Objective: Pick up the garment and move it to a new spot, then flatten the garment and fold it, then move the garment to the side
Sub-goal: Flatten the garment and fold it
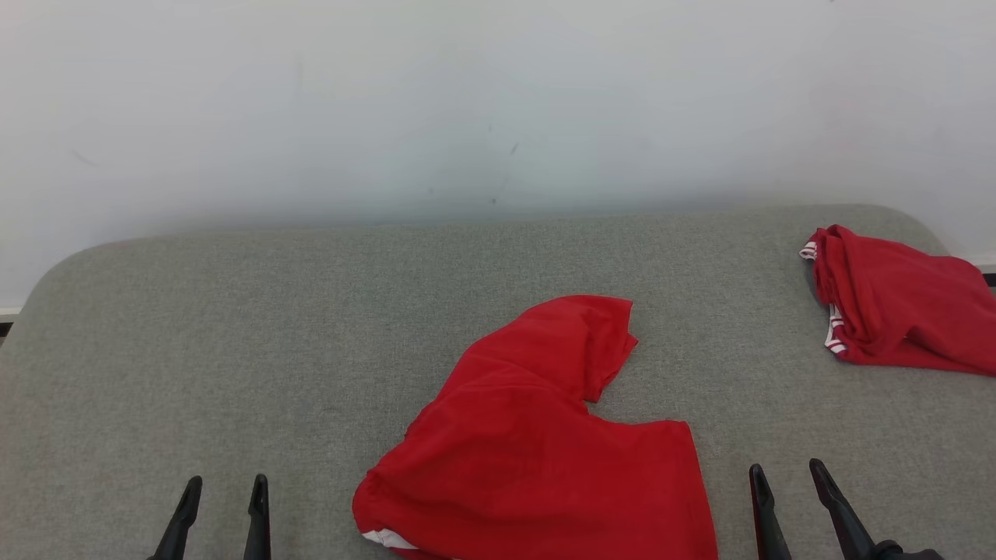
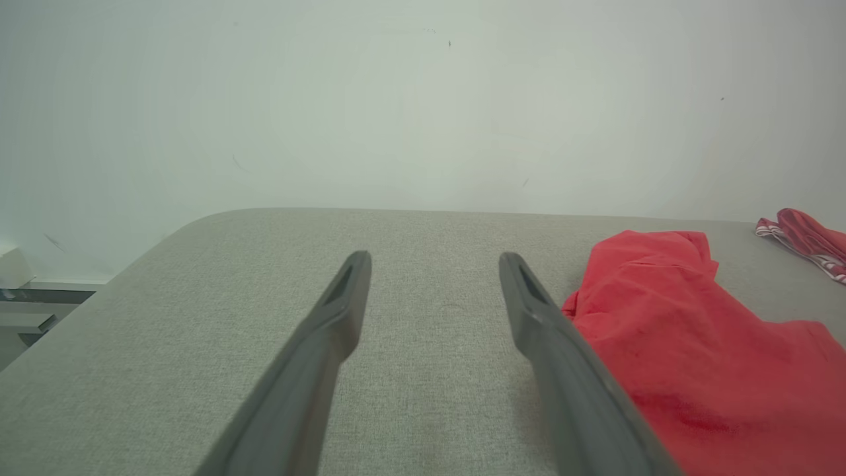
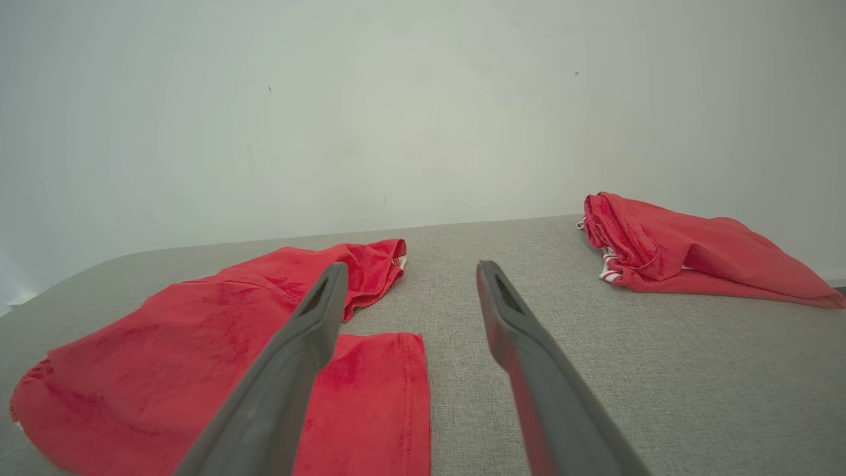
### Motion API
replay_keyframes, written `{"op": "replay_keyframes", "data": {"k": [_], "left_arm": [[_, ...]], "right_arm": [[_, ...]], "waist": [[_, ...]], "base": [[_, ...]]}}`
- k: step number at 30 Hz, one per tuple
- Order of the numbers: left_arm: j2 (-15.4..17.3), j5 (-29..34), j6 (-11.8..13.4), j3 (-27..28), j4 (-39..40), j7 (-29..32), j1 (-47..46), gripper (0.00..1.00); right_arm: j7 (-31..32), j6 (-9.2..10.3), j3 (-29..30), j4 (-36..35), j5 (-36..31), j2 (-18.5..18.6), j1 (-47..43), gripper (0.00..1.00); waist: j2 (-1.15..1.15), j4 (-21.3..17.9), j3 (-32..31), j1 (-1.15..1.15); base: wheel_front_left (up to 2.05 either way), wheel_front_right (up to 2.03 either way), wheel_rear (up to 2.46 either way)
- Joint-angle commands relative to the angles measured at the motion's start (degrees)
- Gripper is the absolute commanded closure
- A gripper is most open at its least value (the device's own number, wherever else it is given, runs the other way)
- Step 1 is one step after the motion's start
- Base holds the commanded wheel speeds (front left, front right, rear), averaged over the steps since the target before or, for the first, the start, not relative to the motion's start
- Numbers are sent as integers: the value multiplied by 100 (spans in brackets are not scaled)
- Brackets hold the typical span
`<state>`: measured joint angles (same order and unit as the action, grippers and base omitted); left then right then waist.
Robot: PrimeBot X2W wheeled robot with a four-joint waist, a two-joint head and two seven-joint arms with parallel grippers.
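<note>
A red garment [image 1: 537, 435] lies crumpled on the grey padded table [image 1: 233, 327], near the front centre, with a white trim at its lower left corner. It also appears in the left wrist view as the garment [image 2: 694, 350] and in the right wrist view as the garment [image 3: 198, 350]. My left gripper [image 1: 226, 486] stands open at the lower left, well left of the cloth, nothing between its fingers. At the lower right my right gripper [image 1: 786, 470] is open too, just right of the garment's edge. In the wrist views the left gripper [image 2: 433, 259] and right gripper [image 3: 410, 268] hover empty above the table.
A second red garment with white-striped trim [image 1: 903, 303] lies bunched at the table's far right edge, also seen as the bunched garment [image 3: 687, 248]. A pale wall [image 1: 498, 101] rises behind the table. Bare grey surface stretches across the left half.
</note>
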<state>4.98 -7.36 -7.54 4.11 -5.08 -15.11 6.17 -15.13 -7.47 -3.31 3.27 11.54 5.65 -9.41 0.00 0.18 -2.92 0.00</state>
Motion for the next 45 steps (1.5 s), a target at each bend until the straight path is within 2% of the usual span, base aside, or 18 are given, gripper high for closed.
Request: {"op": "replay_keyframes", "data": {"k": [1,13,26,34,45], "left_arm": [[30,-24,15,-9,-22,-1,51,0],[97,-113,15,-137,-112,-1,47,0],[516,-414,15,-1603,-1240,-2,-143,0],[712,-666,14,-2038,-1897,-1,-745,0],[939,-1002,14,-2599,-2405,-2,-1310,0]], "right_arm": [[2,-1,-17,-3,-23,36,-43,0],[2,-1,-85,200,-12,86,-61,0],[2,-1,-251,1369,135,111,84,0],[2,-1,-582,2278,198,-21,504,0],[2,-1,-984,2933,338,-186,833,0]], "waist": [[0,3,2,0],[0,5,32,0],[0,-155,292,0],[0,-304,641,0],[0,-433,812,0]], "base": [[0,0,0],[0,0,0],[0,0,0],[0,0,0],[0,0,0]]}}
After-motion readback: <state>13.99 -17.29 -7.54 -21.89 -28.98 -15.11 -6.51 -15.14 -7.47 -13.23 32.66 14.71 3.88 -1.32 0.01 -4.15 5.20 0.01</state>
